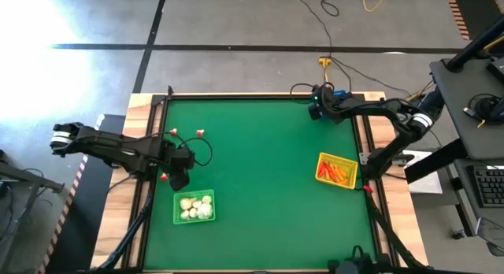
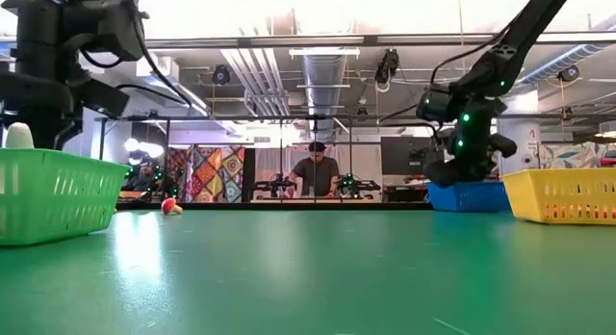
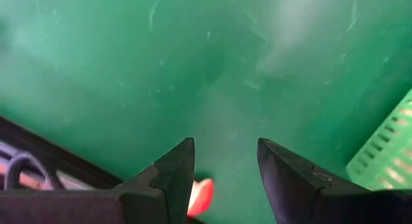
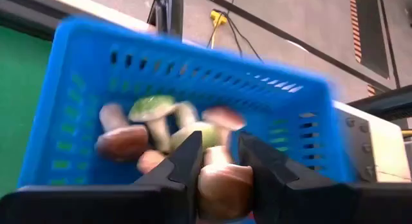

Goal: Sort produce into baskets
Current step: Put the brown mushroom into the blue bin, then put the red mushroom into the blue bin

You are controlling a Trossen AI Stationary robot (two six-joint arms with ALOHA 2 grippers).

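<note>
On the green table [image 1: 268,172], the green basket [image 1: 194,208] of whitish bulbs sits near the front left, the yellow basket [image 1: 336,170] of carrots by the right edge, the blue basket [image 4: 193,108] at the back right corner. The right gripper [image 4: 217,161] above it pinches a mushroom piece [image 4: 222,182]. The left gripper [image 3: 225,176], fingers parted and empty, hovers over a red piece [image 3: 201,196] near the left edge.

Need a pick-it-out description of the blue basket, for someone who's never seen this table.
Start at the green tabletop and go to its far right corner, where the right arm's tool hangs. Under it sits the small blue latticed plastic basket. Unlike the yellow basket of orange sticks and the green basket of whitish bulbs, it holds toy mushrooms.
</note>
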